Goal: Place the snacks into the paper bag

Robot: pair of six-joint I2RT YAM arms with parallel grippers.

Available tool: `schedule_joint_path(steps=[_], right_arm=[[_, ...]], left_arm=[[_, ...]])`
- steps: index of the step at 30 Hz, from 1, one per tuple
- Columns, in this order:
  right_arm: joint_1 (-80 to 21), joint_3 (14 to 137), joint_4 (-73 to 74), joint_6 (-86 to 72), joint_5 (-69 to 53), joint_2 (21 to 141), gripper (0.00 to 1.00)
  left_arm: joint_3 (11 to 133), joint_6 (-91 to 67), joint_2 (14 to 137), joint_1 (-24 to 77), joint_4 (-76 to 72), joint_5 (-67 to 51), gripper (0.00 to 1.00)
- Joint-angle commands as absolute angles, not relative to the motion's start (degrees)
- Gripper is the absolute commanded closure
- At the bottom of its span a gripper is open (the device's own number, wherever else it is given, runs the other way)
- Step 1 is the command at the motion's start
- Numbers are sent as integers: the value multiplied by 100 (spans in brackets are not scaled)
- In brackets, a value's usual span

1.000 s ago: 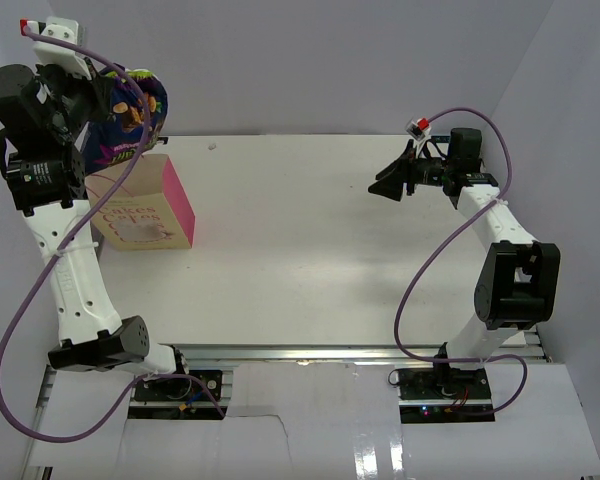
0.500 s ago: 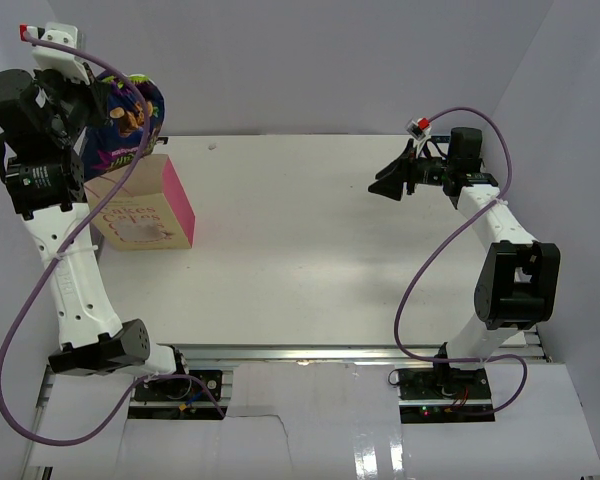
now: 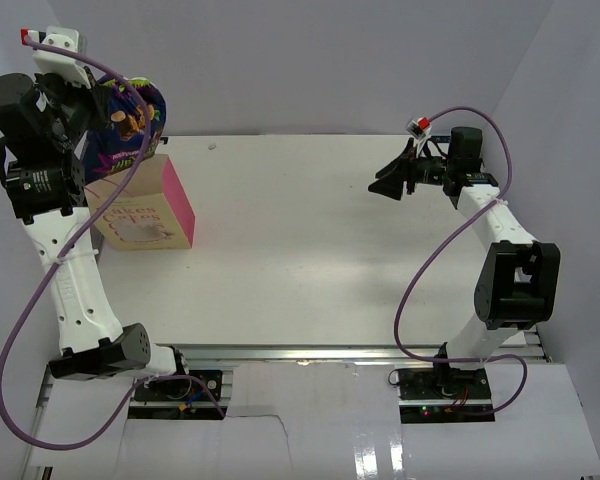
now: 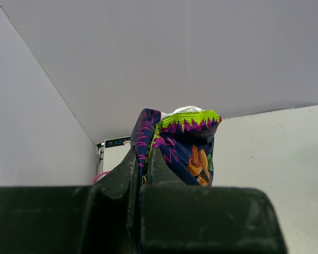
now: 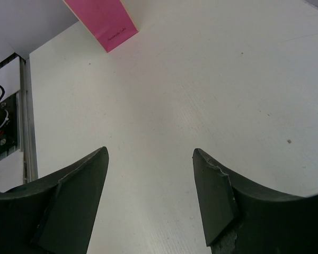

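1. White desk (image 3: 310, 230), pale walls around it.
2. Left tool (image 4: 144, 170): pressed almost together, pinching the blue snack bag (image 4: 183, 151) by one edge. The lime-trimmed sealed end sticks out past my fingers. The exact bite point is hidden behind them.
3. The snack bag hangs in the air at the far-left corner, right over the mouth of the paper bag (image 3: 145, 215). Its lower end is near the rim; I can't tell if it touches.
4. The paper bag stands upright at the far left of the desk, pink side panel facing right. I can't see inside it.
5. Handling, my read: crinkly film, light, air-puffed, slick. Hold it on a flat seam. Squeezing the belly risks crushing the contents or a slip. It's bulky against that mouth, so it could snag the rim or tip the light paper bag.
6. Right tool (image 5: 149, 153): spread wide, holding nothing, over the far-right desk, well apart from the paper bag.
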State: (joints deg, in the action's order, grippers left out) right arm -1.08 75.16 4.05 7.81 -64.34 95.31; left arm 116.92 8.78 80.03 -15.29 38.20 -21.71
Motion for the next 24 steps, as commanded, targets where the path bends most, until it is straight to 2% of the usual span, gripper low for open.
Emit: schedule_joint_path(steps=[1,24], right_arm=[[-70,7506,167,738,-6583,9492,29],[167,7383,-202,545,-6618,9554,29]], left_arm=[[11769,967,7611,-1573,3041,-2233,100],[11839,1213,8103,-1582,2953,-2391,100]])
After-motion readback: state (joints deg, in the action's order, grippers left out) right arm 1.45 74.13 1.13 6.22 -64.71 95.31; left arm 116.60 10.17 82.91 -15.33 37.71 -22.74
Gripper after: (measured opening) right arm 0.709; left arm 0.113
